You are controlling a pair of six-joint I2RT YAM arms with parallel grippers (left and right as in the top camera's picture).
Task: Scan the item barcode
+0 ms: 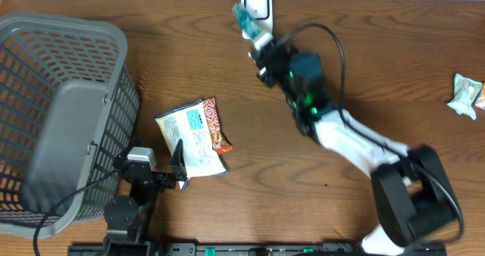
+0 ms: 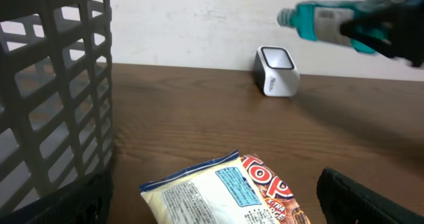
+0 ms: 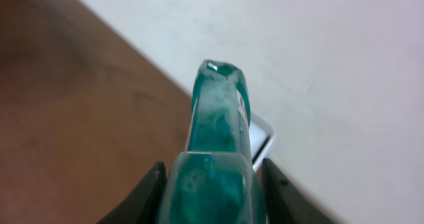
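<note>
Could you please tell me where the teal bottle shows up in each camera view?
Overhead: teal bottle top centre, by the scanner.
Left wrist: bottle upper right, up and right of the scanner.
Right wrist: bottle centre, scanner behind it.
Shared landmark: the white scanner.

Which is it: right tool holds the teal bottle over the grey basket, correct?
No. The right tool holds the teal bottle up by the white scanner, far from the grey basket; the overhead view shows it.

Scanner [image 3: 264,141] partly hidden behind the teal bottle [image 3: 216,121], its label [image 2: 328,23] unreadable (blurred), small packet [image 1: 467,95] cut by right edge
</note>
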